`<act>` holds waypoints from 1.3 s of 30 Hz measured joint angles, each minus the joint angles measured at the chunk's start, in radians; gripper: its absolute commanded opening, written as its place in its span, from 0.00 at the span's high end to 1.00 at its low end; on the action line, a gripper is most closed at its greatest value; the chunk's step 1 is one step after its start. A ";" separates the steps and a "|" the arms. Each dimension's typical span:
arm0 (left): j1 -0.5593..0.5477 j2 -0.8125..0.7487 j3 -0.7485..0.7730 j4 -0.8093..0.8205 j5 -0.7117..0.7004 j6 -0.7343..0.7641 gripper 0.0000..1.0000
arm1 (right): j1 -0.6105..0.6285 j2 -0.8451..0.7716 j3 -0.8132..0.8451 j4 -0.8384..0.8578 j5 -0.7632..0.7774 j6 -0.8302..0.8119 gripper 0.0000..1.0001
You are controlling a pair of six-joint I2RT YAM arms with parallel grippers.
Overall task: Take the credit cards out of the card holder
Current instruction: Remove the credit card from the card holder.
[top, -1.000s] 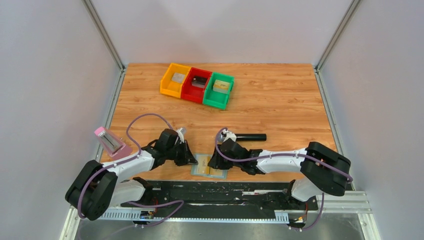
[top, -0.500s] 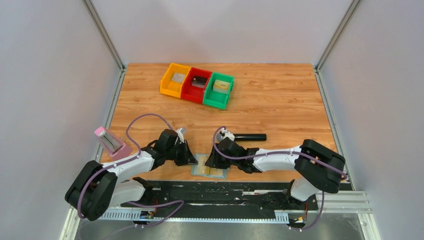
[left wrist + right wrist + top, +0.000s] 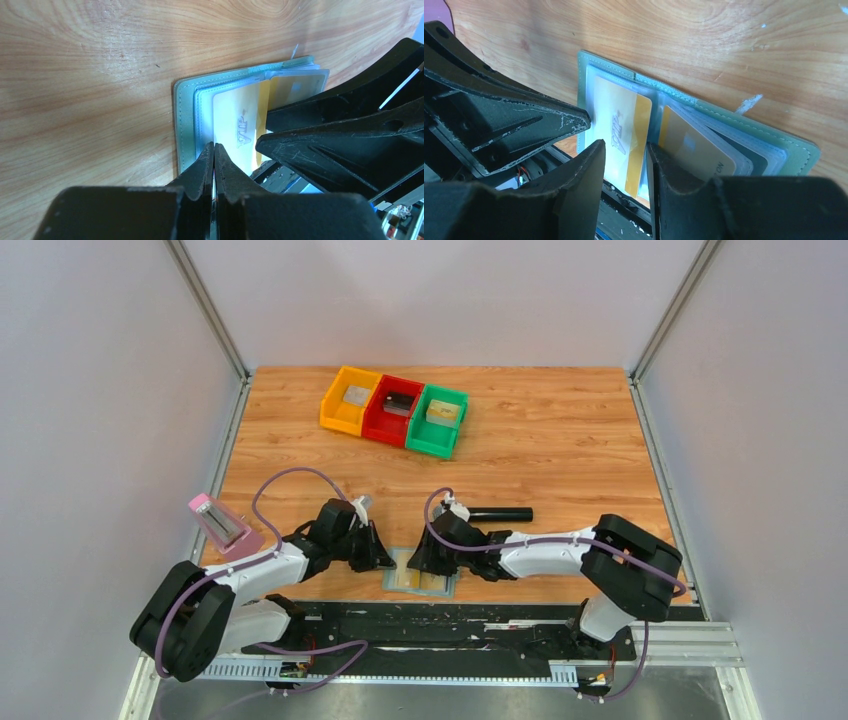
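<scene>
The card holder [image 3: 432, 586] lies open at the table's near edge, a pale blue-grey case [image 3: 185, 115] with clear sleeves [image 3: 794, 150]. A pale credit card with a gold stripe and "VIP" [image 3: 235, 120] [image 3: 619, 115] sits in the left panel. A second gold card [image 3: 694, 145] [image 3: 295, 87] lies in the right panel. My left gripper [image 3: 388, 562] [image 3: 214, 146] is shut, its tips resting on the left panel's left side. My right gripper [image 3: 418, 565] [image 3: 624, 152] is open, its fingers standing either side of the VIP card's near end.
Yellow [image 3: 350, 400], red [image 3: 393, 410] and green [image 3: 438, 420] bins stand at the back, each holding a small item. A black microphone [image 3: 500, 513] lies just behind the right arm. A pink-topped object [image 3: 220, 525] sits at the left edge.
The right gripper's jaws have spread wider over the holder and its arm has edged left. The left gripper stays put.
</scene>
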 measured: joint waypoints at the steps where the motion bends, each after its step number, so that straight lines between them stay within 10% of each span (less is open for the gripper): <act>1: 0.000 0.000 0.000 0.000 0.000 0.000 0.94 | 0.000 0.002 0.008 -0.013 0.003 0.003 0.62; 10: 0.000 0.000 0.000 0.000 0.000 0.000 0.94 | -0.002 0.023 0.034 -0.040 0.006 0.008 0.70; 18: 0.000 0.000 0.000 0.000 -0.001 0.000 0.94 | -0.017 0.013 -0.049 0.089 -0.010 -0.012 1.00; 39: 0.000 0.026 0.011 -0.019 -0.019 0.002 0.91 | -0.060 -0.178 -0.222 0.182 -0.021 -0.017 1.00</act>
